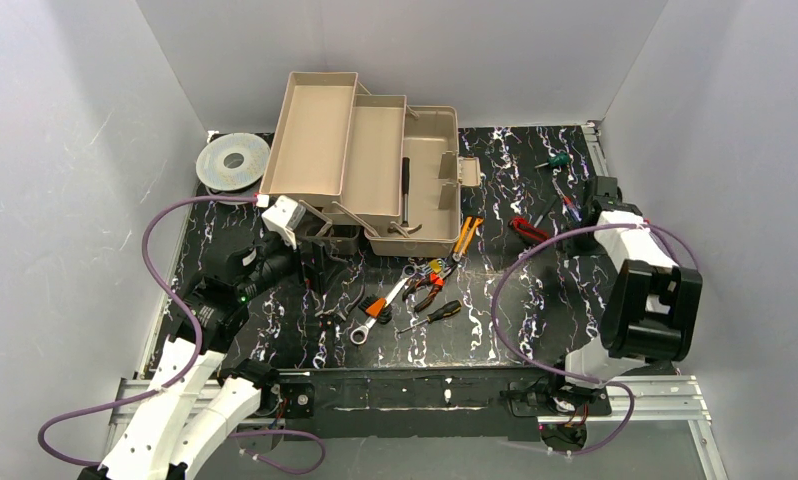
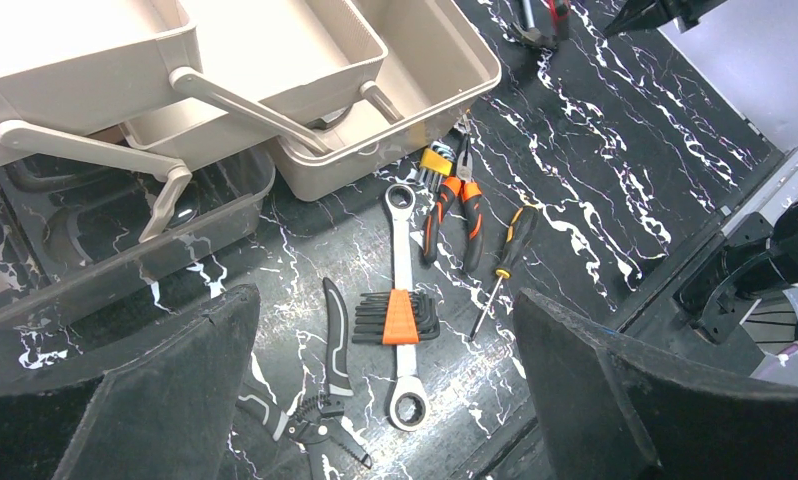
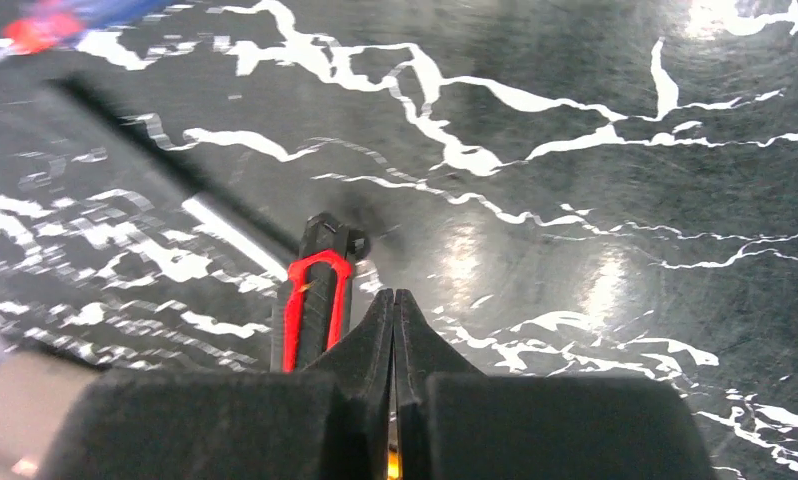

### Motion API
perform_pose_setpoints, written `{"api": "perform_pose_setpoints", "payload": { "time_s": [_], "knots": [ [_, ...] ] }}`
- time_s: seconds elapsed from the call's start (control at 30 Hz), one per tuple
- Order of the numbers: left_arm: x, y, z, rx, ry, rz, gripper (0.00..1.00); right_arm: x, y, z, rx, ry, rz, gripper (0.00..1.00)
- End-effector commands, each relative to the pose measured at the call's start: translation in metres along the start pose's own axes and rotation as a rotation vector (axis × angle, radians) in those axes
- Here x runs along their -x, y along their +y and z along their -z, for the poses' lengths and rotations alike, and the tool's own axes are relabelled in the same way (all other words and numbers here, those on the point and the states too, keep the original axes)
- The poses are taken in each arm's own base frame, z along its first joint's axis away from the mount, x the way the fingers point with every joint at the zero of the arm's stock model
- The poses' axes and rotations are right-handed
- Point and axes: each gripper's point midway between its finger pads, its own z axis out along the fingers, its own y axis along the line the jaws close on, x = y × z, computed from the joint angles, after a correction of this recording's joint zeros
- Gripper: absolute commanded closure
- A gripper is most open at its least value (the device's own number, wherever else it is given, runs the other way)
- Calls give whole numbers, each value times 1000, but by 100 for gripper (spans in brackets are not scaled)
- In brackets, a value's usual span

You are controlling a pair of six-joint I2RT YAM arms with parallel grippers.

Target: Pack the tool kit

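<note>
The right gripper (image 3: 393, 297) is pressing its fingers shut beside the red knife (image 3: 313, 295) near the worktop's (image 3: 595, 140) right edge. The left gripper (image 2: 385, 297) is hovering wide open over the wrench (image 2: 403, 250).

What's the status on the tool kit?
Left gripper open, over wrench and pliers. Right gripper shut on nothing, red knife beside it. Toolbox open, trays out, tools loose on the table.

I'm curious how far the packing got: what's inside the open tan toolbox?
Both fold-out trays look empty, but the visible part of the toolbox base holds a black-handled tool. The trays cover the rest of it.
</note>
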Motion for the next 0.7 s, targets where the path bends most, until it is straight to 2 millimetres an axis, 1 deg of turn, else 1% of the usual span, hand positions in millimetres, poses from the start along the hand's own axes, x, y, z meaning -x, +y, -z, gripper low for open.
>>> {"api": "perform_pose_setpoints", "payload": {
  "time_s": [0.0,0.1,0.2,0.23,0.3,0.33,0.4,0.47,0.5,0.57,0.6,0.67],
  "knots": [
    [0,-2,2,-6,-8,-7,2,15,24,31,157,-59,105,99],
    [0,-2,2,-6,-7,-6,2,19,32,46,217,-77,171,99],
    [0,-2,2,-7,-8,-7,2,20,31,55,223,-80,194,98],
    [0,-2,2,-7,-8,-7,2,19,31,56,221,-76,198,94],
    [-1,-2,2,-6,-7,-6,2,17,35,57,229,-60,222,80],
    [0,-2,2,-5,-8,-7,2,16,38,56,233,-52,237,75],
    [0,-2,2,-5,-11,-8,2,13,38,52,204,-32,240,70],
    [0,-2,2,-5,-10,-7,2,8,34,46,144,6,239,64],
    [0,-2,2,-5,-10,-7,2,4,35,43,131,32,243,61],
    [0,-1,2,-2,-10,-7,2,-6,37,35,125,82,251,58],
    [0,-1,2,-2,-10,-7,2,-9,37,31,122,96,246,54],
    [0,-1,2,-1,-11,-7,2,-16,44,27,155,111,268,30]
  ]
}}
